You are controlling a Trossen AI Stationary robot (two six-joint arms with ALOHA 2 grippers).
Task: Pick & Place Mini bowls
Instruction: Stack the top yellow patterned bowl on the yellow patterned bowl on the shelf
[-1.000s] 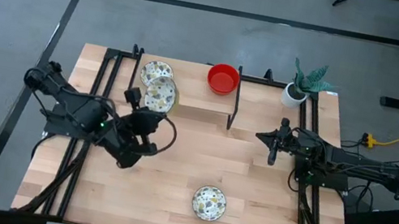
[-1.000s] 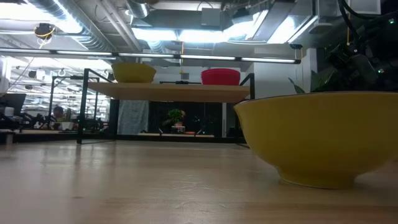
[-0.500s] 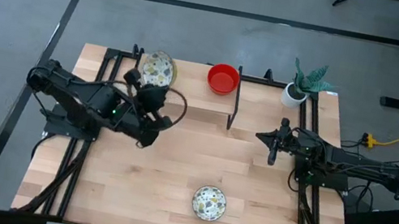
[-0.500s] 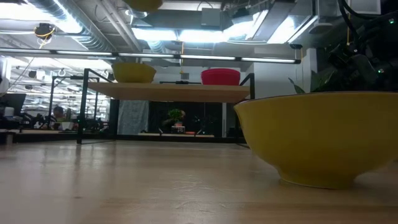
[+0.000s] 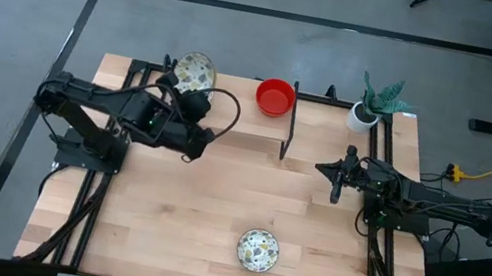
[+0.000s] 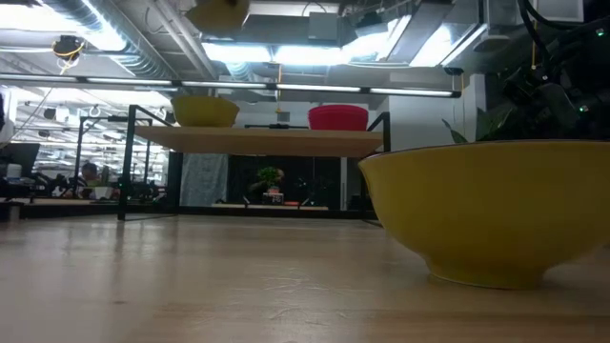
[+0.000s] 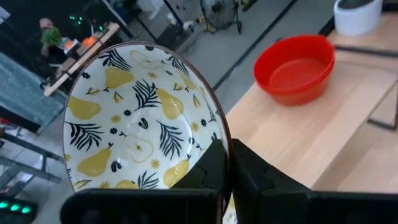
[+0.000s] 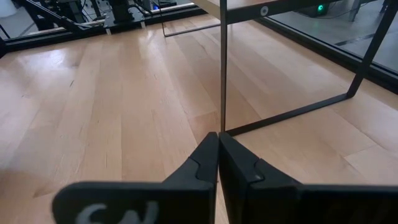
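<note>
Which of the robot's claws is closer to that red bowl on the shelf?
The left. Its claw, shut on a patterned bowl, sits some way to the left of the red bowl. The right claw waits farther off, out over the table past the shelf's end.

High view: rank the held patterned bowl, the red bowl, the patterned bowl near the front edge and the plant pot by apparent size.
1. Held patterned bowl and front patterned bowl: alike; the held one is raised, so unsure.
2. Red bowl, slightly smaller.
3. Plant pot, smallest.
</note>
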